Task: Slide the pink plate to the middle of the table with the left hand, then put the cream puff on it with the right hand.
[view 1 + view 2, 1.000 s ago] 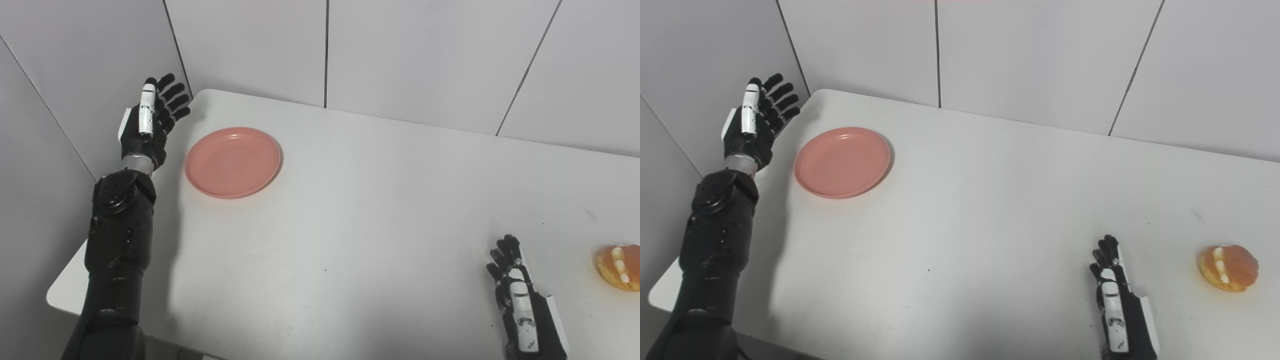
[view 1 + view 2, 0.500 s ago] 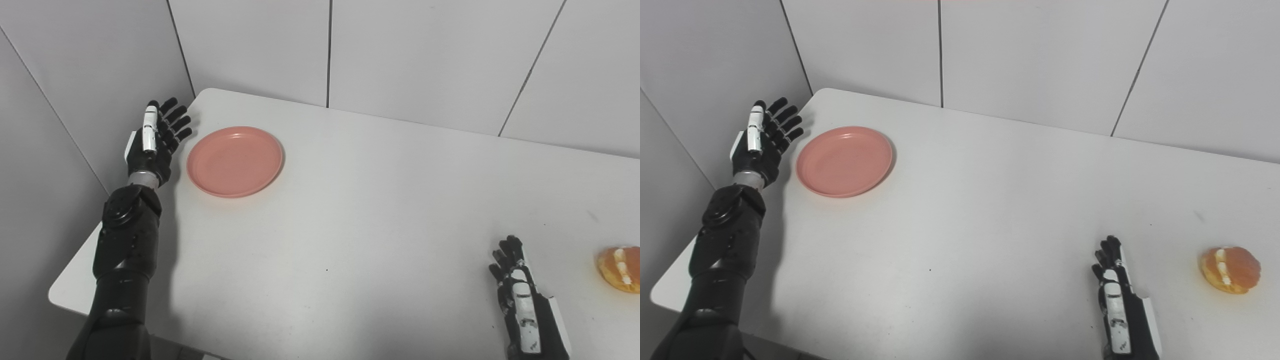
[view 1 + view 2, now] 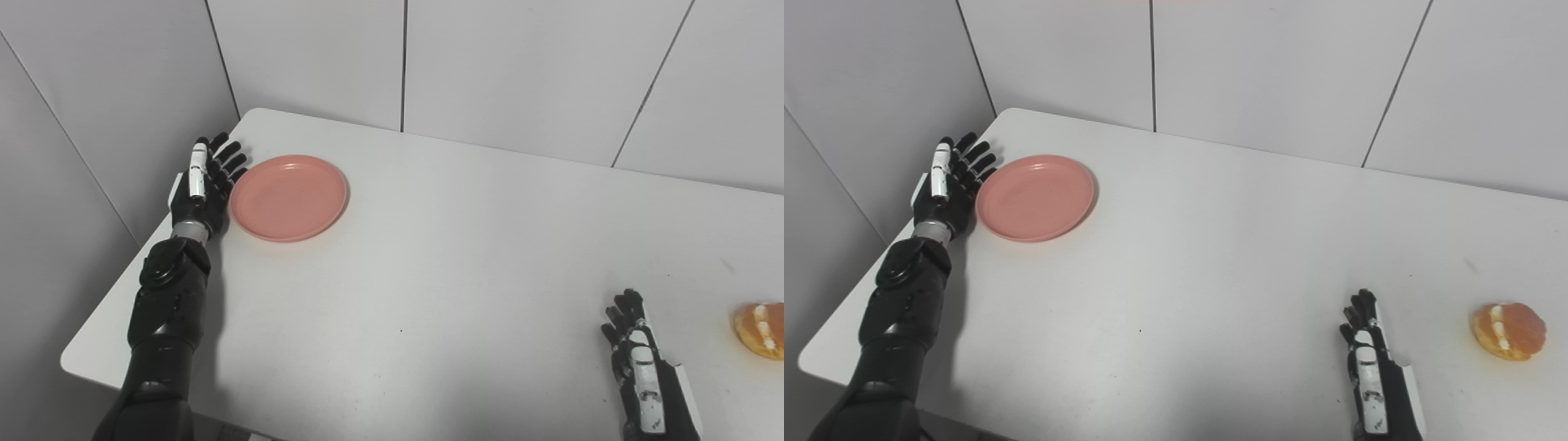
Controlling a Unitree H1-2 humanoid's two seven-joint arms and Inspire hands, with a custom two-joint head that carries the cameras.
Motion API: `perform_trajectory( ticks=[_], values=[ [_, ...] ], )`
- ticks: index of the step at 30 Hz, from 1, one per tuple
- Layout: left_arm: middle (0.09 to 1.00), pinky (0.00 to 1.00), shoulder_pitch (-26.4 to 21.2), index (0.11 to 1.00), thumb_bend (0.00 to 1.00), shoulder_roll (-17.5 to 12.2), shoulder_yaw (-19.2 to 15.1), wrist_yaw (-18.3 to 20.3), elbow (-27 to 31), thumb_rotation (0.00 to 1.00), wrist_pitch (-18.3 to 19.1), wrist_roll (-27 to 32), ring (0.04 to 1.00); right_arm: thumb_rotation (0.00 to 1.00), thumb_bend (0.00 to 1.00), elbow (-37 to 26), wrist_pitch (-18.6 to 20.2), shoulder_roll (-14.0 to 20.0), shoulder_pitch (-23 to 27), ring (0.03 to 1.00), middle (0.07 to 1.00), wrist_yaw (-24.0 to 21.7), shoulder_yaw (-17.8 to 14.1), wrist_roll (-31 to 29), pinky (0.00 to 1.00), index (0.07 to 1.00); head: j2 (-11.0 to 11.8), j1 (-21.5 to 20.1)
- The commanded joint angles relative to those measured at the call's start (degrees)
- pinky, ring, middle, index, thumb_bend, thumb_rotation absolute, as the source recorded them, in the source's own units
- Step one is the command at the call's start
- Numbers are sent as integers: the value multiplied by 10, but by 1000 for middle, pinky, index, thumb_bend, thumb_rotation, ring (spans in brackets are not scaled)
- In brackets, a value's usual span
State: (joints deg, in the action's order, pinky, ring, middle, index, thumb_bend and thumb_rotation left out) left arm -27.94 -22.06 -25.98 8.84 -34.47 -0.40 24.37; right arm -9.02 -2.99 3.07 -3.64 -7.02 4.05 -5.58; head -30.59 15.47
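A round pink plate (image 3: 288,196) lies empty on the white table (image 3: 441,257) near its far left corner. My left hand (image 3: 204,185) is open, fingers spread and pointing away, right at the plate's left rim; I cannot tell if it touches. An orange cream puff with a white cream stripe (image 3: 1508,331) sits at the near right, cut by the frame edge in the left eye view (image 3: 761,329). My right hand (image 3: 1371,362) is held open and upright on its edge, to the left of the cream puff and apart from it.
Grey panelled walls (image 3: 490,67) stand close behind the table and along its left side. The table's left edge (image 3: 104,306) runs just beside my left forearm.
My left hand has come down and rightward from beside the wall to the plate's left rim. The plate, cream puff and right hand have stayed put. The camera shifted slightly.
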Motion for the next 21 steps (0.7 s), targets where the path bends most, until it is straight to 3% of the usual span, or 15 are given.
perform_trajectory(
  ticks=[1,10,21],
  values=[
    [871,877,-18,866,333,-4,5,15,-11,1000,-15,8,871,1000,209,9,-7,5,-10,1000,1000,-2,-4,1,1000,1000,-1,-2],
    [833,830,-17,822,375,19,22,26,-35,1000,-29,9,828,1000,201,10,-10,4,-11,1000,1000,-1,-4,3,1000,1000,-5,-7],
    [838,816,16,830,380,56,54,22,39,1000,0,6,828,1000,216,5,0,2,-12,1000,1000,3,-2,13,1000,1000,-11,-17]
  ],
)
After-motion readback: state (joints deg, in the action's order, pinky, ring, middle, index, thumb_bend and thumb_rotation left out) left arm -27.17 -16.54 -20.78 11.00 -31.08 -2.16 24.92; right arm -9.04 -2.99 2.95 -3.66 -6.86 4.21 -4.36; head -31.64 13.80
